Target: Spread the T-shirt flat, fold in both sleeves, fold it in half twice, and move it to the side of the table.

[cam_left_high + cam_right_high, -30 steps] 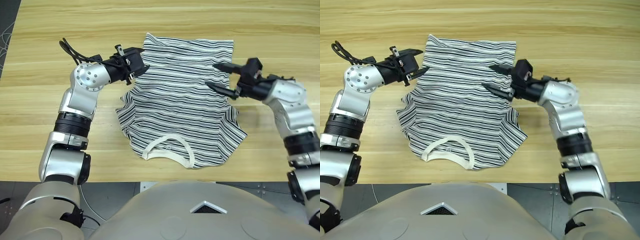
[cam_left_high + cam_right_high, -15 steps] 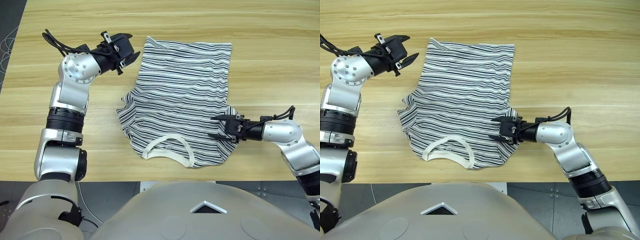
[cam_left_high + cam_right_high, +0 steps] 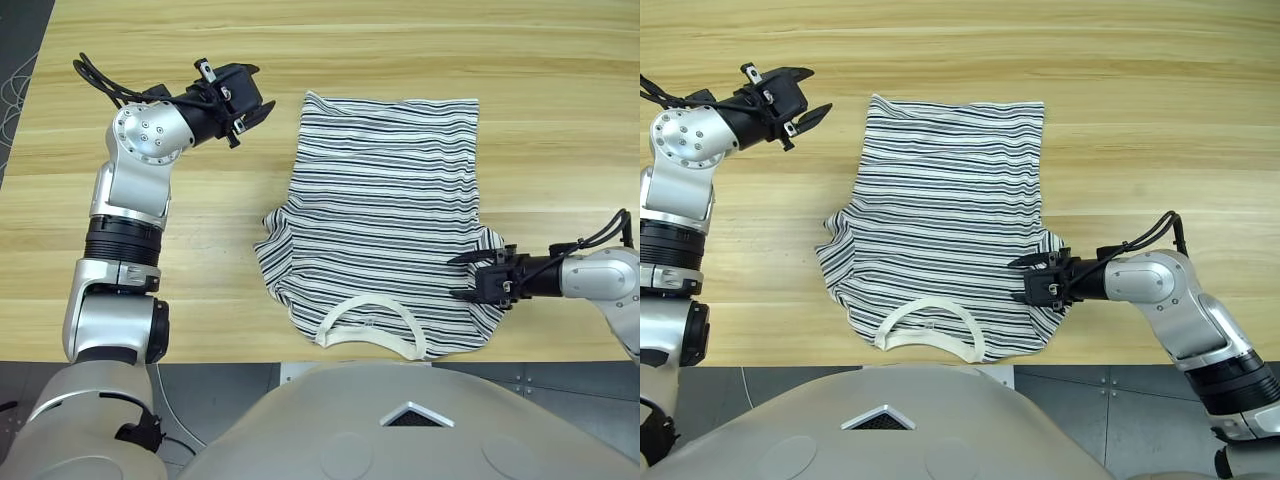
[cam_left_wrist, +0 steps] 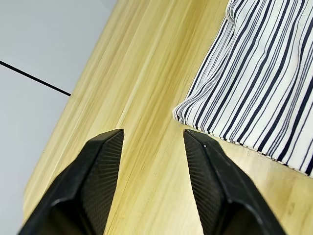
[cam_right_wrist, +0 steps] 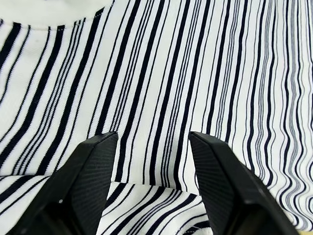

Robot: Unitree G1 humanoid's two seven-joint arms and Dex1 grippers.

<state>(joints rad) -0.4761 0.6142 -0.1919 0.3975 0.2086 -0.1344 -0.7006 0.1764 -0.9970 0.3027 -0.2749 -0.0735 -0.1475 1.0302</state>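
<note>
The black-and-white striped T-shirt (image 3: 385, 200) lies on the wooden table (image 3: 560, 150), its cream collar (image 3: 372, 330) toward the front edge and its hem at the far side. Both sleeves are bunched against the body. My right gripper (image 3: 462, 277) is open at the shirt's near right sleeve, low over the cloth; in the right wrist view its fingertips (image 5: 105, 142) straddle striped fabric (image 5: 161, 73). My left gripper (image 3: 255, 100) is open above bare wood, just left of the hem's far left corner (image 4: 195, 110), with nothing between its fingers.
Bare wood stretches to the far side and to the right of the shirt. The table's front edge (image 3: 200, 362) runs just in front of the collar. Dark floor (image 3: 20, 60) lies past the table's left end.
My right gripper swung from the shirt's middle right down to its near right sleeve. The shirt slid right. My left gripper left the shirt's left edge and moved a little left.
</note>
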